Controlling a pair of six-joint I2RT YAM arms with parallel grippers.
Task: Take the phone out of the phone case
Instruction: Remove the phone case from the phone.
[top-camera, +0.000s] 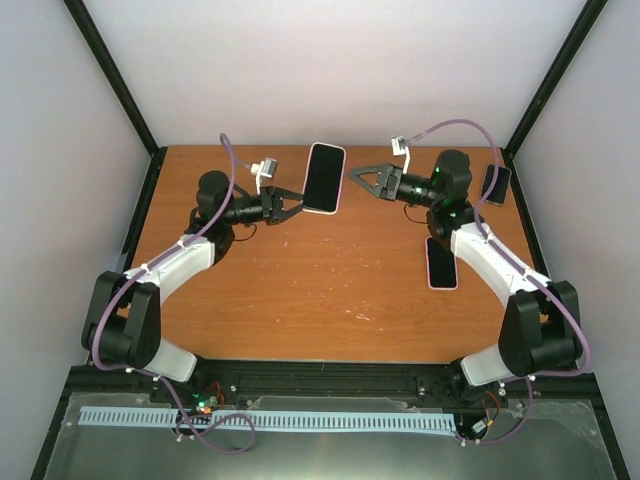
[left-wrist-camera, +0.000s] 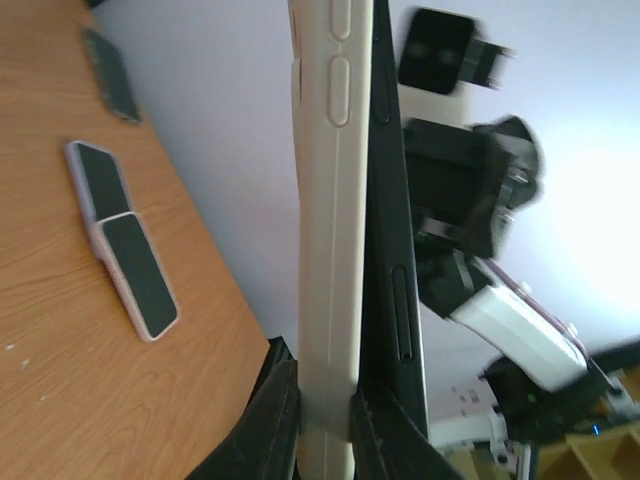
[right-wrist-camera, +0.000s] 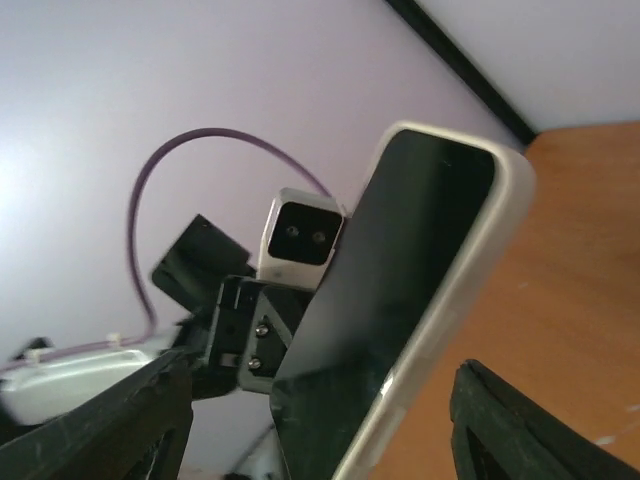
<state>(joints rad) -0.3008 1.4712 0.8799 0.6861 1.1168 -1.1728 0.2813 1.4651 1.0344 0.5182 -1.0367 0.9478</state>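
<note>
Left gripper (top-camera: 292, 207) is clenched on the lower end of the phone case (left-wrist-camera: 325, 250), holding it up clear of the table (top-camera: 330, 290). The phone (left-wrist-camera: 388, 300) sits in it, though its dark edge looks to stand proud of the white shell along one side, so the prising-out seems begun, not finished. Right gripper (top-camera: 356, 179) hangs just off the case's other long edge, fingers spread and grasping nothing; the phone is not yet fully free.

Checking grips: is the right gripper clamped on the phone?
No, the right gripper stands open, its fingers clear of the phone on both sides.
</note>
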